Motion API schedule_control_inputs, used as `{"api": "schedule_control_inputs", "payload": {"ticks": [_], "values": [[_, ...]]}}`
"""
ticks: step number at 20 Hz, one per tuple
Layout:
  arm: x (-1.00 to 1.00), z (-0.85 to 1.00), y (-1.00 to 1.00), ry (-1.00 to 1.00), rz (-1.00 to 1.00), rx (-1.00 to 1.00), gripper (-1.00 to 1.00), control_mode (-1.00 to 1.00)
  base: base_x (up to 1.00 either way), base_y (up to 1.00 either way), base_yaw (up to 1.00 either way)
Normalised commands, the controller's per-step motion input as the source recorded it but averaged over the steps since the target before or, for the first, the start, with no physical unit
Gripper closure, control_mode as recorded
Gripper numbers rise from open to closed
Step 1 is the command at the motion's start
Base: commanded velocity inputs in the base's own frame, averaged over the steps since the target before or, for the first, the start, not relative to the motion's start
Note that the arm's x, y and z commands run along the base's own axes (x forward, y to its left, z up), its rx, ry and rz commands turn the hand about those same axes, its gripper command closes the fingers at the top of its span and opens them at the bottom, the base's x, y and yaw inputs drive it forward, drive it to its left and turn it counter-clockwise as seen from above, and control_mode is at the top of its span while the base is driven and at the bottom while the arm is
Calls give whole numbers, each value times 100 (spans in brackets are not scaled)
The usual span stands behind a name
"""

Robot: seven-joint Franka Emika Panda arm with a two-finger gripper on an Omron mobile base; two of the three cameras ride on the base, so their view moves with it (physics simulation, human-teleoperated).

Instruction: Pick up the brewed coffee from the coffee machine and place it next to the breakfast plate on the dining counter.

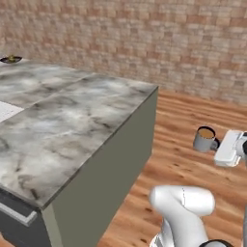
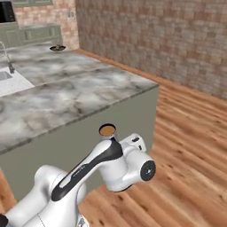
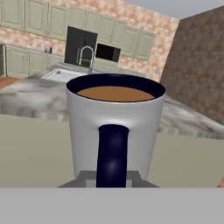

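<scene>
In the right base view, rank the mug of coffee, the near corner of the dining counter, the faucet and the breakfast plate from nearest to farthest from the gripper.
1. mug of coffee, at the gripper itself.
2. dining counter corner, just beyond, to the right.
3. faucet, far left by the sink.
4. breakfast plate, at the counter's far end.

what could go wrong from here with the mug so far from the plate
1. The small grey cylindrical mug, held by the gripper, is filled with brown coffee near its rim; a tilt or jerk may spill it onto the wooden floor.
2. The mug hangs beside the grey-white marbled island counter, above its top edge, so it must stay high or it may strike the edge.
3. The dark navy plate sits far across the counter, a long carry.
</scene>
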Motion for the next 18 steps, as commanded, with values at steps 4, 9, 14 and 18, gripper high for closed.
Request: {"api": "schedule_control_inputs", "payload": {"ticks": [4,9,14,18], "values": [[0,0,0,0,0,0,100,100,100,-43,-2],[0,0,0,0,0,0,100,100,100,-36,0],[0,0,0,0,0,0,100,100,100,-33,1],[0,0,0,0,0,0,100,100,100,-25,1]]}}
